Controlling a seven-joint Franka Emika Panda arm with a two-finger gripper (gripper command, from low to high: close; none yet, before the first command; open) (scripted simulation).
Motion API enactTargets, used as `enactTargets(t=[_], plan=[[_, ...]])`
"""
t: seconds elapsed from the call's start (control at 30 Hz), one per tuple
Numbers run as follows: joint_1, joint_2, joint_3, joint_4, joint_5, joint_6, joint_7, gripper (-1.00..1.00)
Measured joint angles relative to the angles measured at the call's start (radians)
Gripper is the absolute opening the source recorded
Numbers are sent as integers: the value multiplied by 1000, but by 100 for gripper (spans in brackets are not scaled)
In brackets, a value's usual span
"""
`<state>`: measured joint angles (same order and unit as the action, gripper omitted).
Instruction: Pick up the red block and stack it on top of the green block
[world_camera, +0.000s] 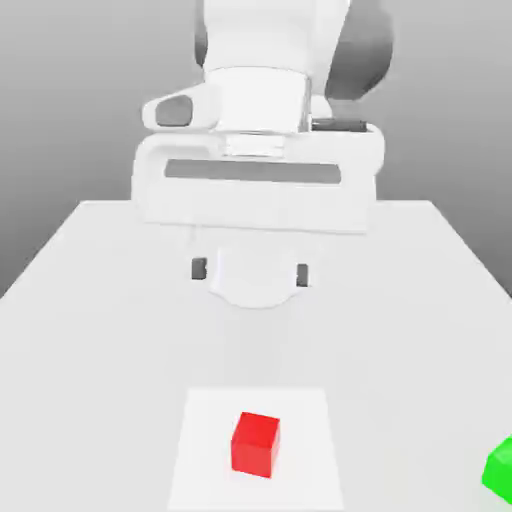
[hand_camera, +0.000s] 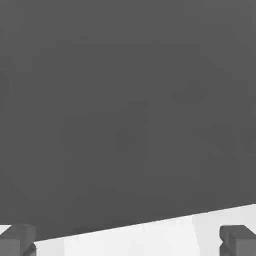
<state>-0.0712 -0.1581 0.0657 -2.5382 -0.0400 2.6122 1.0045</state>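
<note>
Red block (world_camera: 256, 444): sitting on the pale square (world_camera: 208, 470) on the table (world_camera: 90, 350).
Green block (world_camera: 500, 470): lying well apart from it, at the exterior view's right edge, partly cut off.

The red block (world_camera: 256, 444) looks like matt plastic, its faces plain and smooth. The green block (world_camera: 500, 470) has the same smooth, flat finish. The table (world_camera: 400, 330) looks smooth and matt. The arm's white shell (world_camera: 260, 100) resembles smooth plastic, and the claw (world_camera: 249, 272) has dark, matt tips that look rubbery or plastic.
</note>
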Motion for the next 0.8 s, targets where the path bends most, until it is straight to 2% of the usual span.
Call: enactTargets(t=[0.23, 0.4, 0.43, 0.63, 0.8], plan=[[-1, 252, 2, -88, 16, 129, 55, 0], [14, 433, -18, -73, -9, 274, 80, 0], [18, 460, -23, -69, -14, 297, 84, -100], [19, 473, -25, -67, -18, 309, 87, -100], [5, 341, -5, -87, 8, 196, 68, -100]])
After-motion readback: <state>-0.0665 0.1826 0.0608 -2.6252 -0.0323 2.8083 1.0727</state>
